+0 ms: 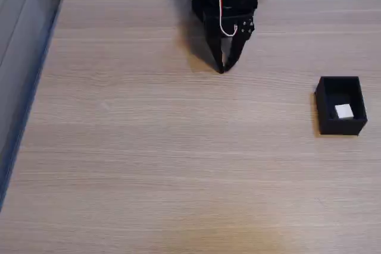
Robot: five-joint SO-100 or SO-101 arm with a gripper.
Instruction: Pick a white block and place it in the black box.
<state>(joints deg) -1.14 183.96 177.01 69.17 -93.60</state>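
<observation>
A small white block (343, 111) lies inside the black box (324, 105), which stands open-topped at the right of the table in the fixed view. My black gripper (222, 67) hangs at the far middle of the table, well to the left of the box, pointing down with its fingertips together near the wood. Nothing is between its fingers.
The wooden table (149, 147) stretches wide to the left and toward the front. Its left edge (36, 81) runs diagonally beside a grey floor or wall. Clutter lines the far edge behind the arm.
</observation>
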